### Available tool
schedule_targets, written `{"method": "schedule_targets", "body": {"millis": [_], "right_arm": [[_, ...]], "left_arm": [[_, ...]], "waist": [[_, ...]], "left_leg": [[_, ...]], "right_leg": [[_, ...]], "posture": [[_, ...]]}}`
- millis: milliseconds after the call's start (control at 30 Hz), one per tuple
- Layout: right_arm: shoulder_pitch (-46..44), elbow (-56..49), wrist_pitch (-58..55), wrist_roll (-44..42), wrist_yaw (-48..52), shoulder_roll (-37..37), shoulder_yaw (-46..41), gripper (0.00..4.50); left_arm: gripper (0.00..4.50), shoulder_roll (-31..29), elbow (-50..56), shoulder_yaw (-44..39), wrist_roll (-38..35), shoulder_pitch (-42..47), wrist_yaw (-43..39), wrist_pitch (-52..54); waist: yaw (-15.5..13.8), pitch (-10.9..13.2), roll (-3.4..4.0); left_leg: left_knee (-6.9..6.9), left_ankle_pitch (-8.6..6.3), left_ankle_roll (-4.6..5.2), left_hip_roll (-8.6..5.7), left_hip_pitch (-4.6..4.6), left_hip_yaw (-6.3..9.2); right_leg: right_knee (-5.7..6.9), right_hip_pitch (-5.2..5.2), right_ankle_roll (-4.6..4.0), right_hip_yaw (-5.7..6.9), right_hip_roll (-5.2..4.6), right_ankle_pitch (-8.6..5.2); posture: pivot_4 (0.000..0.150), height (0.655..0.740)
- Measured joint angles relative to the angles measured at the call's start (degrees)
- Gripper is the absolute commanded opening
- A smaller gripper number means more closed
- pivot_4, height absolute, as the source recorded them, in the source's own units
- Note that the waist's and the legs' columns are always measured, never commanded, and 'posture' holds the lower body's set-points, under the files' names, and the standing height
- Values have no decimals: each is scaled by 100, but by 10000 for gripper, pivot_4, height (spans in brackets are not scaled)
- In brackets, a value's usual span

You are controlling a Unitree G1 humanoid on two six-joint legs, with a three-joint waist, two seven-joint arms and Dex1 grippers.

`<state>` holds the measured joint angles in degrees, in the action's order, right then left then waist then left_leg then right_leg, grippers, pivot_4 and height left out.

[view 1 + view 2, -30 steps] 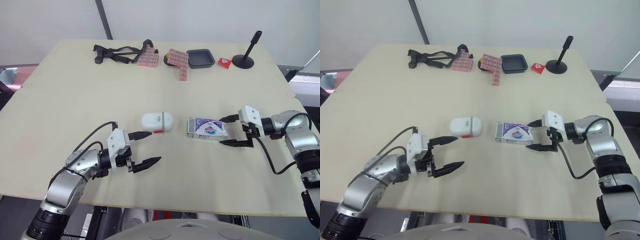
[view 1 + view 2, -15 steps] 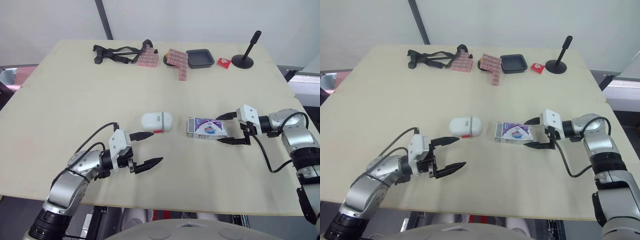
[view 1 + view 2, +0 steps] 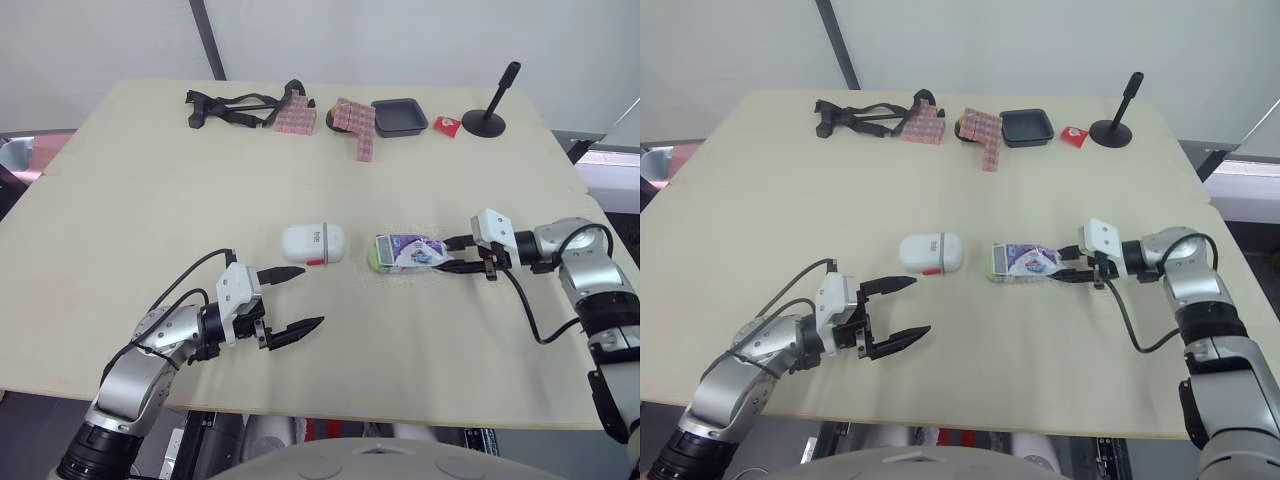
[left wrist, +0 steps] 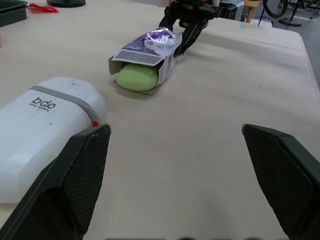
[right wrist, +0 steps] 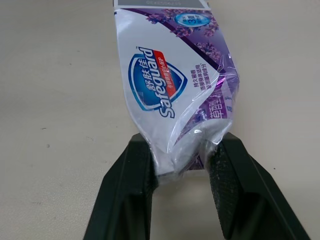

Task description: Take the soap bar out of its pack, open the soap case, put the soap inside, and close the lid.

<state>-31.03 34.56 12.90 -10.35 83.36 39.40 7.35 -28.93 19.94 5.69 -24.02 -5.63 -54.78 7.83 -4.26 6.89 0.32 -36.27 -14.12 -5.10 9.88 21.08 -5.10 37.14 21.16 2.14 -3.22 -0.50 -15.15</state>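
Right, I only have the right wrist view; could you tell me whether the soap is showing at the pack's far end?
Observer: Yes, the green soap bar pokes out of the open end of the pack.
Operator: Thank you; where is the soap case?
Observer: The white soap case lies shut on the table, left of the pack and apart from it.
Operator: And the left end effector?
Observer: The left end effector is open, near the case, holding nothing.
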Motion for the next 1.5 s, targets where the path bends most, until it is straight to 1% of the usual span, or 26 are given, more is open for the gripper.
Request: {"method": "schedule_targets", "body": {"millis": [300,633,933,1133,1500], "right_arm": [[8,-92,27,8,-7,50,0,9532],[182,-695,-95,117,-130,486,-1,9532],[563,-1337,-463,82,-187,1261,-222,9532],[769,-1677,-639,30,-204,1601,-408,9532],[837,-1977,-654,45,-239,1727,-443,9532]], "left_arm": [[45000,-1,-94,0,8,-45,-27,-80],[45000,-24,13,3,2,16,138,133],[45000,-135,142,-2,-25,106,178,381],[45000,-156,142,-3,-72,129,141,403],[45000,-164,138,1,-82,193,-40,399]], "waist": [[6,0,1],[-18,0,1],[-22,0,1],[-10,1,1],[-18,1,1]], "left_leg": [[-2,0,0,0,1,0],[-5,0,1,-1,24,0],[-3,0,0,-1,25,0],[-3,0,0,1,23,-1],[-4,0,1,0,24,-1]], "right_leg": [[3,2,-1,0,0,0],[6,24,0,-1,3,0],[0,24,1,-3,4,0],[-1,23,1,-4,5,0],[-1,23,1,-5,3,1]], "posture": [[1500,7400],[1500,7400],[1500,7400],[1500,7400],[1500,7400]]}}
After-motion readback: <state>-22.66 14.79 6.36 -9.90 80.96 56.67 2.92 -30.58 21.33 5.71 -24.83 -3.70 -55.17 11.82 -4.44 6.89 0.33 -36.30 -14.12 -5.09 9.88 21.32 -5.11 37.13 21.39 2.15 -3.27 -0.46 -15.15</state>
